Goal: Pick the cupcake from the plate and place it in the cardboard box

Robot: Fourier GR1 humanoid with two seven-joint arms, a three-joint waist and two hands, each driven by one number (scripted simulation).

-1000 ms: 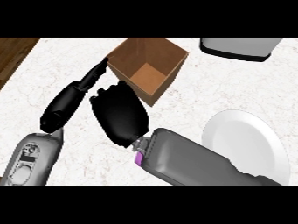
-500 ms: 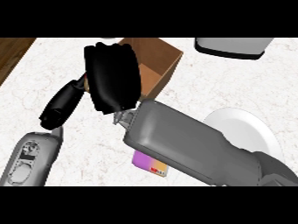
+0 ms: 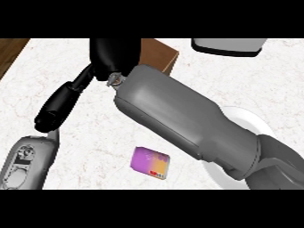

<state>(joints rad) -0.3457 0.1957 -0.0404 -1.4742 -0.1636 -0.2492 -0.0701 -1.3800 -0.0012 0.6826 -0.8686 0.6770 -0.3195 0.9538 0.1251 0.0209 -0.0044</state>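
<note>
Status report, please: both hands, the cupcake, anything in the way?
Right hand over cardboard box, grasp hidden. Left hand open, left of box. Cupcake not visible; plate's visible part bare. Pink packet lies apart, not in the way.

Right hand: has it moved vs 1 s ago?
Yes. The right hand has gone up the view, away from the robot. It was at the near side of the cardboard box and is now over it, hiding most of it.
</note>
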